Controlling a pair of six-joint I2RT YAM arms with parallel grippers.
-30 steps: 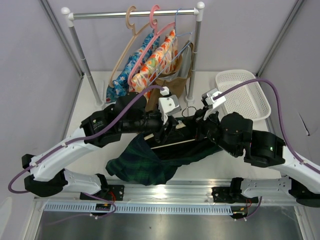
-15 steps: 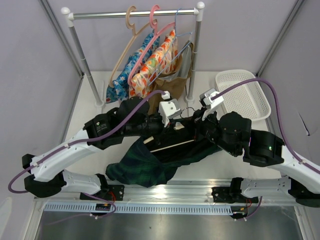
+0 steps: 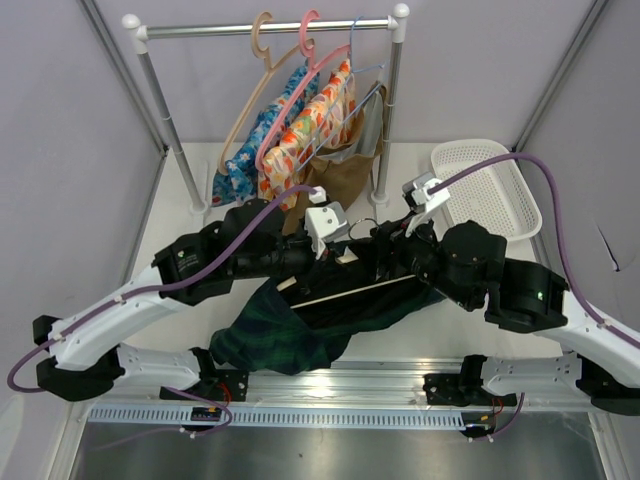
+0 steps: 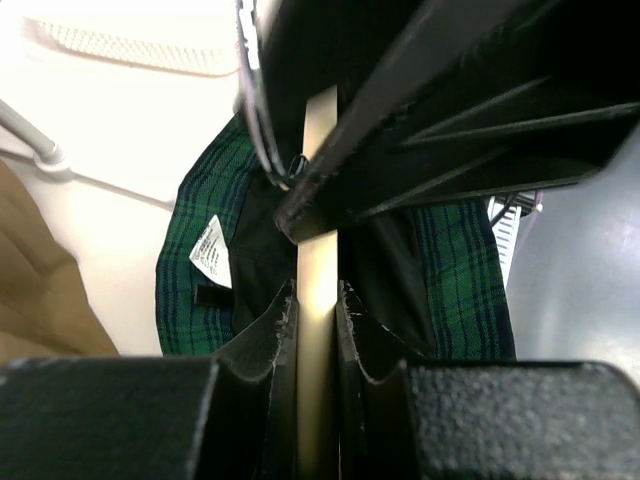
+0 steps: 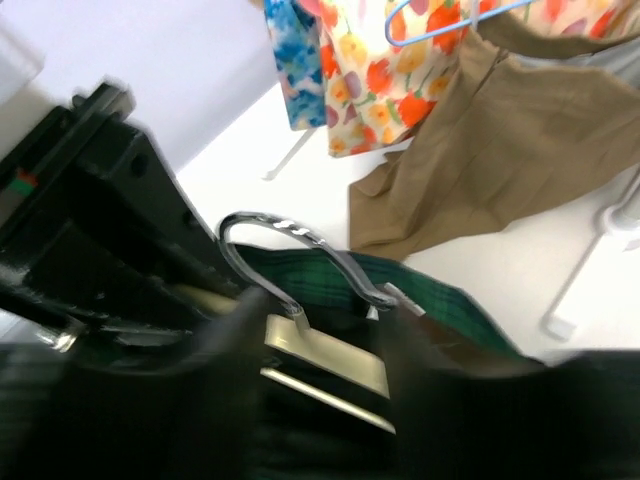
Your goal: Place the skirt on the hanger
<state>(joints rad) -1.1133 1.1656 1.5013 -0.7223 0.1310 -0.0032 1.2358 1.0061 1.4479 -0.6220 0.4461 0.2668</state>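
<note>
The dark green plaid skirt [image 3: 285, 335] hangs from mid-table toward the near edge, draped under a pale cream hanger [image 3: 345, 291] with a metal hook. My left gripper [image 3: 338, 258] is shut on the hanger; in the left wrist view the cream bar [image 4: 320, 230] is pinched between the left gripper [image 4: 318, 300] pads, with the skirt [image 4: 190, 290] behind. My right gripper [image 3: 385, 250] faces it from the right. In the right wrist view the right gripper [image 5: 330, 395] is open, its blurred fingers [image 5: 228, 375] on either side of the hanger [image 5: 325, 355]. The skirt [image 5: 440, 300] edge shows behind.
A clothes rail [image 3: 270, 28] stands at the back with a tan hanger [image 3: 250, 90], a pink hanger [image 3: 300, 70], floral garments [image 3: 320, 120] and a brown garment [image 3: 335, 180]. A white basket [image 3: 490, 185] sits at the back right. The rail's post [image 3: 385, 130] is close behind both grippers.
The right gripper's fingers have spread apart from the hanger. The left wrist has shifted a little to the left, and the hanger bar went with it.
</note>
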